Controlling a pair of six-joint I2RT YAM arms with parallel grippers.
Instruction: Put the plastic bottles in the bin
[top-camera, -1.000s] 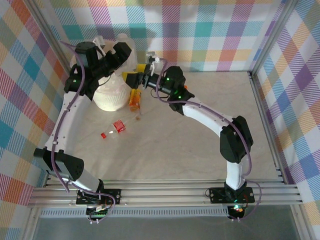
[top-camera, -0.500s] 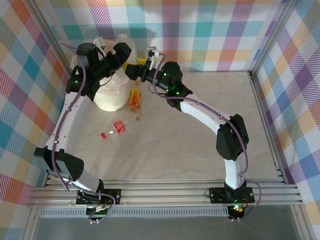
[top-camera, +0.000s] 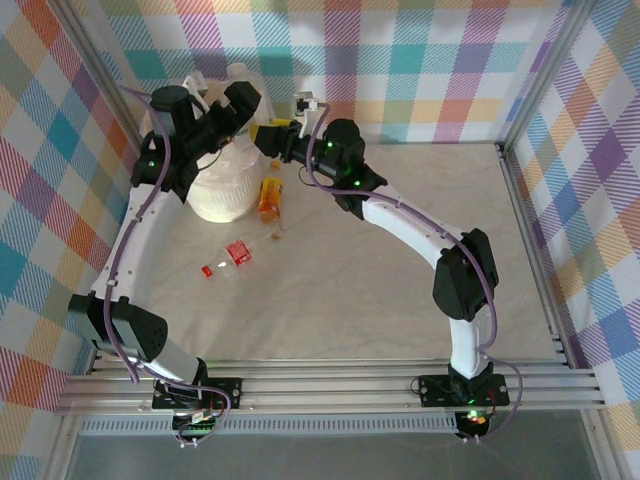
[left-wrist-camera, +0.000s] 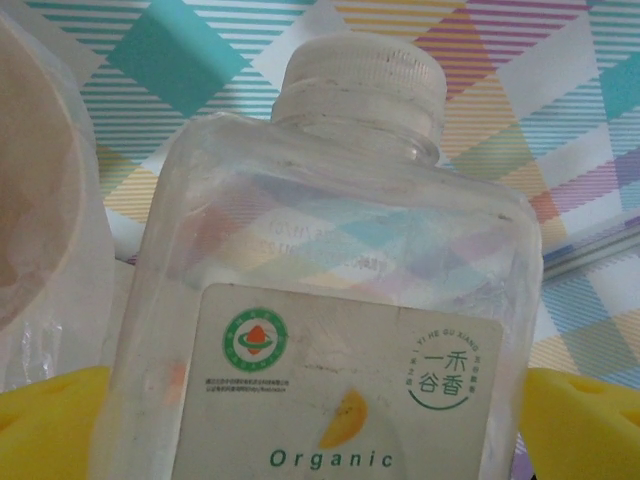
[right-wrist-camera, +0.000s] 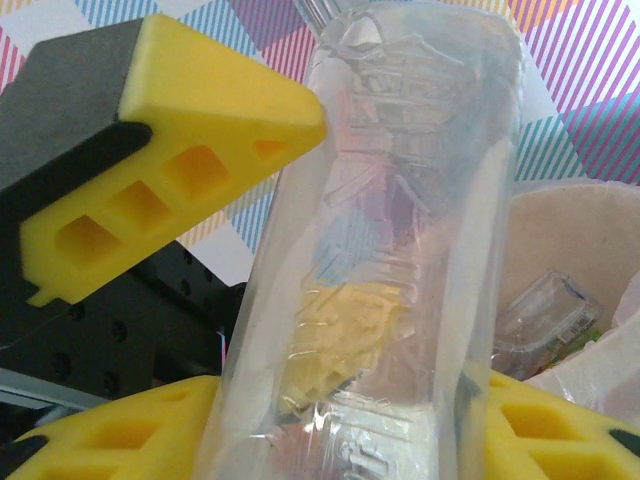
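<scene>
We're gripping a clear white-capped plastic bottle (left-wrist-camera: 330, 250) with the right gripper (right-wrist-camera: 370, 430) beside the round cream-white bin (top-camera: 225, 195); left gripper (left-wrist-camera: 315, 425): can't tell. Looks light, crushable, slick: taking mid-body, gently.

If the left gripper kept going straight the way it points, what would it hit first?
Almost certainly the clear square plastic bottle with a white cap and Organic label, upright right ahead between its fingertips; the checked wall lies behind.
</scene>
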